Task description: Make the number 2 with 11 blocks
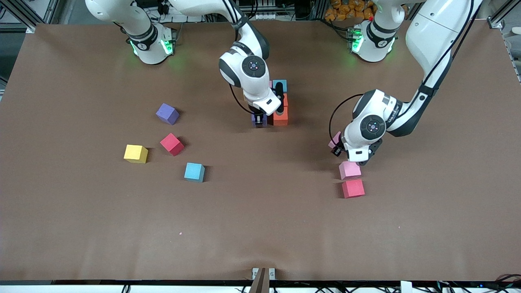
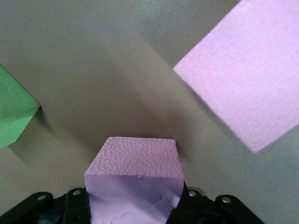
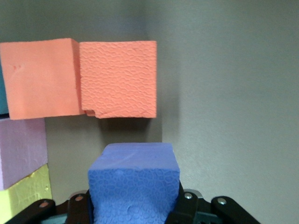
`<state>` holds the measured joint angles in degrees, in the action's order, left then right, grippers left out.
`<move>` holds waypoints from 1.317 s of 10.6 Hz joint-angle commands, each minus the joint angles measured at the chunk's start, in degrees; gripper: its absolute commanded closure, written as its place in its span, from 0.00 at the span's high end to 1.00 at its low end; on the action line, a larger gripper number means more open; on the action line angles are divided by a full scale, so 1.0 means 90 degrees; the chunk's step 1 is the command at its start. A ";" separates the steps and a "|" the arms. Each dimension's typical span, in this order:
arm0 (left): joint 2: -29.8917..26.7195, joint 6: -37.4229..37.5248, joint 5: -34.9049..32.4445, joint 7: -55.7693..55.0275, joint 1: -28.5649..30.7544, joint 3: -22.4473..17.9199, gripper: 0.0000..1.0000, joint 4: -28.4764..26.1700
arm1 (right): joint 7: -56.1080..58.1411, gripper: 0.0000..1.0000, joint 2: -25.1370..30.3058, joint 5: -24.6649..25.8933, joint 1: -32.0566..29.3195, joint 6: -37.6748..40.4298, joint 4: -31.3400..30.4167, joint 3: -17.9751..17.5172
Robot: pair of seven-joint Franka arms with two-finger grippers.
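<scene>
My right gripper (image 1: 259, 119) (image 3: 134, 205) is shut on a purple block (image 1: 259, 119) (image 3: 134, 179), a little above the table beside two orange blocks (image 1: 281, 115) (image 3: 117, 79). A light blue block (image 1: 280, 85), a pink block (image 3: 21, 151) and a yellow block (image 3: 23, 196) adjoin them. My left gripper (image 1: 337, 145) (image 2: 134, 205) is closing on a pink block (image 1: 335, 140) (image 2: 133, 179) toward the left arm's end. A second pink block (image 1: 350, 170) (image 2: 243, 74) and a red block (image 1: 353, 188) lie just nearer the front camera.
Loose toward the right arm's end lie another purple block (image 1: 167, 113), a red block (image 1: 171, 144), a yellow block (image 1: 136, 154) and a light blue block (image 1: 194, 171). A green cube (image 2: 11, 112) lies close to my left gripper, hidden in the front view.
</scene>
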<state>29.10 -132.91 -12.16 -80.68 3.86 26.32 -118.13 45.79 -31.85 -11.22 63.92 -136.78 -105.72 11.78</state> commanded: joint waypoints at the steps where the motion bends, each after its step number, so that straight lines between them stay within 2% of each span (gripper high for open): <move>1: -0.0010 0.0021 -0.0163 -0.0089 0.0010 -0.0004 0.49 0.0234 | 0.0117 0.21 -0.0036 0.0007 0.0027 -0.0114 -0.0070 -0.0069; 3: -0.0117 0.0158 -0.0162 -0.0495 -0.0077 0.0044 0.49 0.0546 | 0.0108 0.21 -0.0152 -0.0013 0.0017 -0.0114 0.0027 -0.0079; 6: -0.0118 0.0909 -0.0085 -0.1093 -0.0507 0.0064 0.49 0.1298 | 0.0107 0.21 -0.0299 -0.0169 0.0007 -0.0114 0.0164 -0.0079; 14: -0.0196 0.0969 -0.0084 -0.1641 -0.0742 0.0318 0.49 0.1739 | 0.0039 0.21 -0.0543 -0.0179 0.0017 -0.0114 0.0418 -0.0079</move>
<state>28.31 -125.67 -12.17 -94.29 -2.75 28.94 -102.78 45.84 -35.64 -12.13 64.10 -137.83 -103.37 11.14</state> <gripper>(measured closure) 0.414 0.436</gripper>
